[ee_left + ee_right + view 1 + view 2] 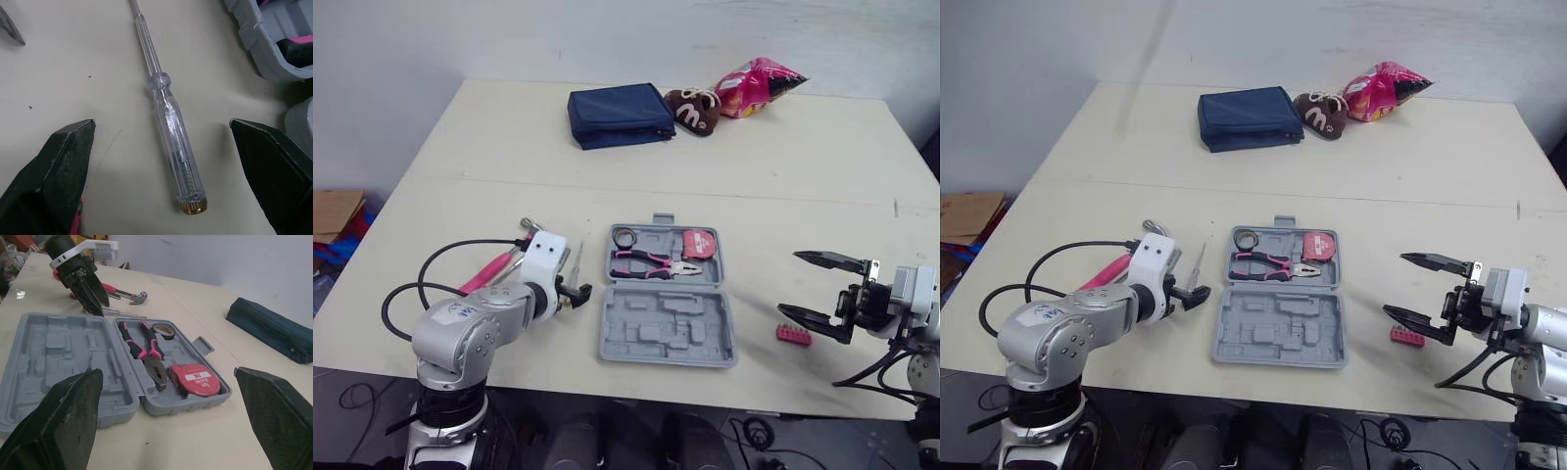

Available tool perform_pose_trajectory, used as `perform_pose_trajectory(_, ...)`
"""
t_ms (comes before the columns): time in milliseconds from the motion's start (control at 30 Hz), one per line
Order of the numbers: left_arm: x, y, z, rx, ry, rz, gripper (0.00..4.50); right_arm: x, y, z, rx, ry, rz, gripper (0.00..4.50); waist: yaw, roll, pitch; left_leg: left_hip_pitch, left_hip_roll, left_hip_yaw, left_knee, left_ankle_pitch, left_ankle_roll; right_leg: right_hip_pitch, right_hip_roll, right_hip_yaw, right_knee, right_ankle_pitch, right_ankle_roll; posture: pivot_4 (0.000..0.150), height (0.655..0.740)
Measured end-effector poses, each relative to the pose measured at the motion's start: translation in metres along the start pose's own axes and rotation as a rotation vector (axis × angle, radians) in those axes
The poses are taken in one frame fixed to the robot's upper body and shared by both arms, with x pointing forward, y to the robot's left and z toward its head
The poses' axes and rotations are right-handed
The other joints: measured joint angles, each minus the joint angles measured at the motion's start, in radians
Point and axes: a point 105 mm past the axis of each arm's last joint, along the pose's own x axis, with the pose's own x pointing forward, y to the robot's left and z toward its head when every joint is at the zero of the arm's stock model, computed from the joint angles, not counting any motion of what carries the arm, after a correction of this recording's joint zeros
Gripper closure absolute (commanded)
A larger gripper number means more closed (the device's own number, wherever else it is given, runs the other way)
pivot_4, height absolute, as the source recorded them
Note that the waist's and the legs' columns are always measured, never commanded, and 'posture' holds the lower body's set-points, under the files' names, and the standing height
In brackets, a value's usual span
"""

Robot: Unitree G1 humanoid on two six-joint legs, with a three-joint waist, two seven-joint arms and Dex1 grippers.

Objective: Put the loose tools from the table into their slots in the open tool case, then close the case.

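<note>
Cream table (509, 166), white wall (411, 39) | tool case (666, 328) open | left gripper (162, 123), right gripper (788, 283) jaws wide

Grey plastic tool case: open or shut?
Open. The grey plastic tool case lies spread flat, both halves facing up, with pink-handled pliers and a red tape measure seated inside.

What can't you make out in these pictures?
1. Pink-handled tools: head views, mostly hidden behind the left arm.
2. Screwdriver tip: left wrist view, cut off by the picture edge.
3. Red bit holder: head views, too small to count bits.
4. Tape measure print: head views, too small to read.
</note>
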Motion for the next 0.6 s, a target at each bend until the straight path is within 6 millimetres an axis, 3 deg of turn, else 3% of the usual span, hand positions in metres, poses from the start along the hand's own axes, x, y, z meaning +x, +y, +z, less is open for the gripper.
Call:
perform_pose_trajectory(267, 0.001, 0.012, -0.008, -0.051, 0.007, 0.056, 4.33, 0.004, 0.002, 0.005, -0.013, -0.008, 0.017, 0.00, -0.001, 0.006, -0.004, 0.002, 0.000, 0.002, 0.000, -0.001, -0.001, 0.000, 0.000, 0.002, -0.001, 0.000, 0.000, 0.150, 0.7400)
perform_pose_trajectory(533, -0.006, 0.023, -0.003, -0.006, -0.048, 0.033, 4.48, 0.006, 0.002, 0.008, -0.020, -0.008, 0.016, 0.00, -0.004, 0.006, -0.004, 0.001, 0.001, 0.002, 0.000, -0.001, -0.001, -0.002, 0.001, 0.002, -0.001, 0.000, -0.001, 0.150, 0.7400)
perform_pose_trajectory(600, -0.014, 0.029, 0.005, 0.114, -0.121, -0.047, 4.48, 0.005, 0.000, 0.008, -0.021, -0.004, 0.001, 0.00, -0.005, 0.003, -0.002, -0.001, 0.002, 0.004, 0.000, -0.001, -0.002, -0.005, 0.002, 0.003, 0.000, -0.001, -0.002, 0.150, 0.7400)
